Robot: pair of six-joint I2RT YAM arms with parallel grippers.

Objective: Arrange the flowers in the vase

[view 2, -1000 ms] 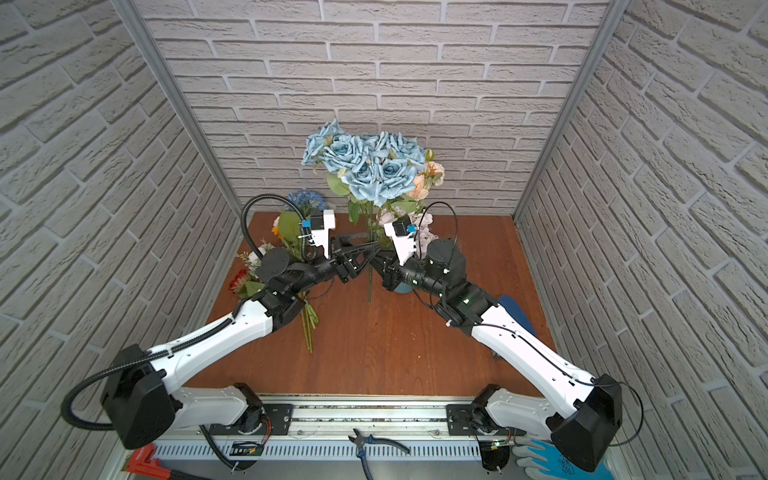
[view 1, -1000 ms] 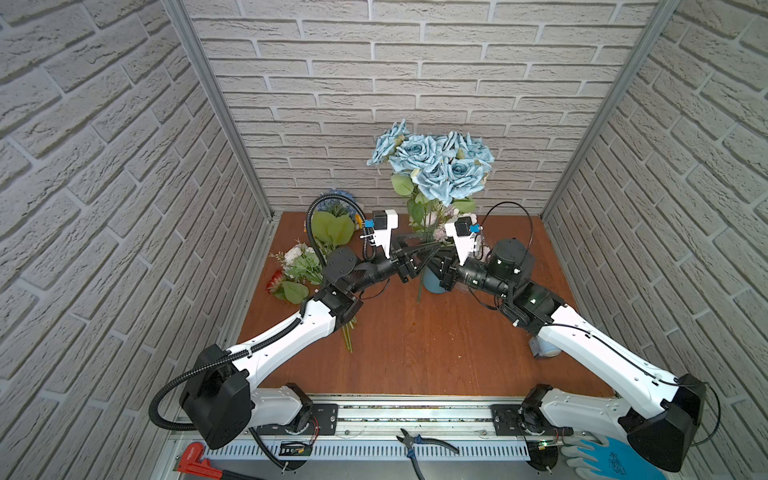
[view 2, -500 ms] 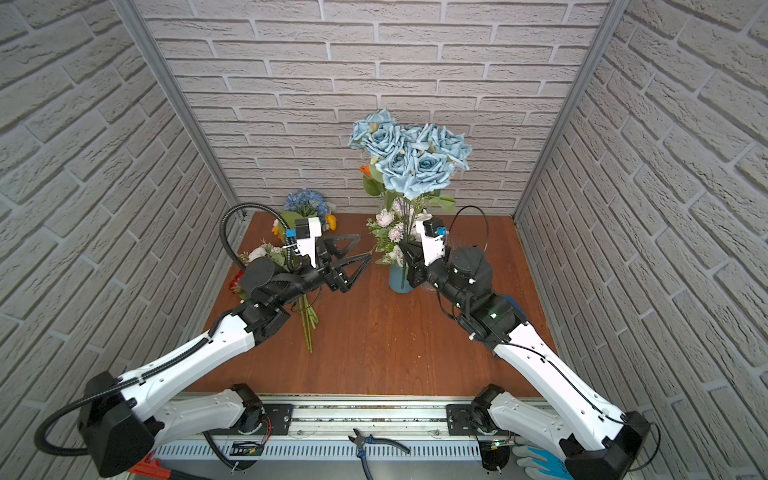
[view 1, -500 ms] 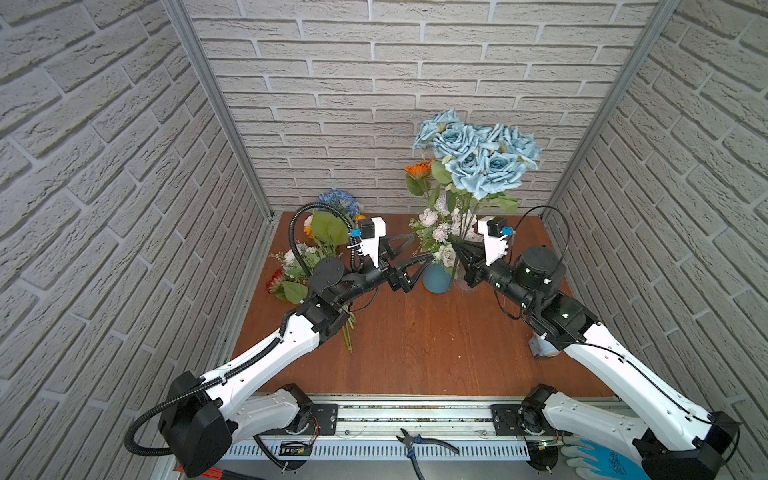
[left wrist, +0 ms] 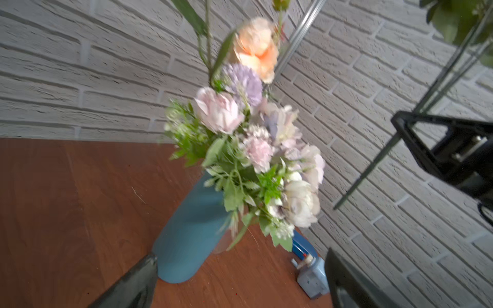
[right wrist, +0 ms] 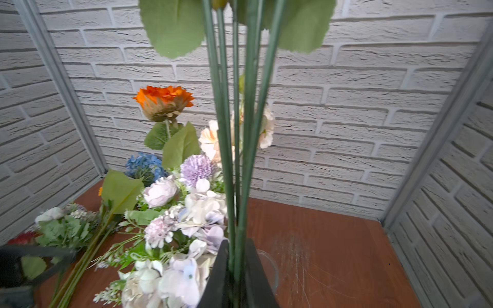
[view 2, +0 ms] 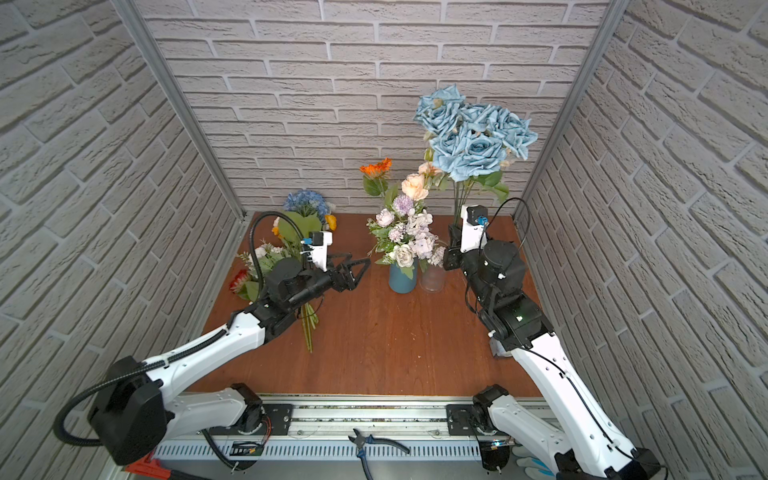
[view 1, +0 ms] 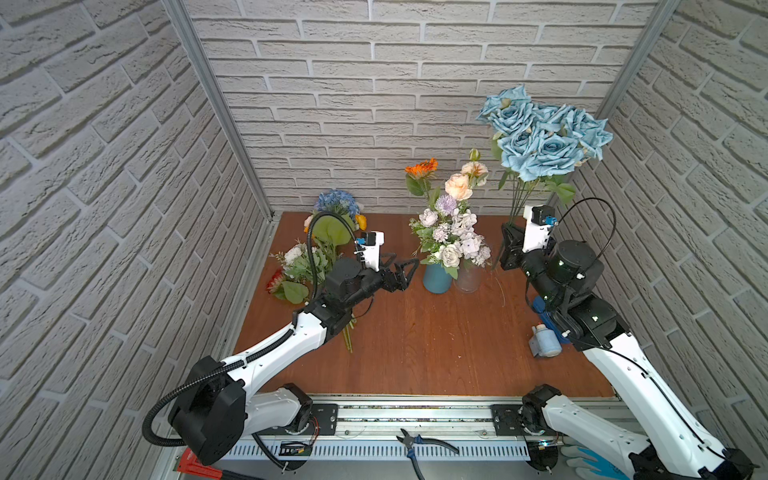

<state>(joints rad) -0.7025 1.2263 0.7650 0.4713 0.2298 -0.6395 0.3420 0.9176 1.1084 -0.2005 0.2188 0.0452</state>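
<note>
My right gripper (view 1: 508,232) (right wrist: 236,256) is shut on the green stems of the blue roses (view 1: 540,133) (view 2: 473,133). It holds them upright at the right, with their heads high against the back wall. A blue vase (view 1: 437,279) (left wrist: 186,240) holds white, lilac and peach blooms (view 1: 453,232) and an orange daisy (view 1: 421,166). A clear glass vase (view 1: 468,280) stands beside it, near the roses' stem ends. My left gripper (view 1: 409,270) (left wrist: 240,262) is open and empty, just left of the blue vase. More flowers (view 1: 307,262), among them a blue hydrangea (view 1: 337,202), lie at the back left.
A small blue-and-white bottle (view 1: 544,343) lies at the right under my right arm. Pliers (view 1: 419,442) rest on the front rail, a blue glove (view 1: 590,457) at the front right. Brick walls close three sides of the brown table (view 1: 415,353).
My left gripper opened, let go of the rose stems and drew back left. My right gripper carried the blue roses from above the vases to the right.
</note>
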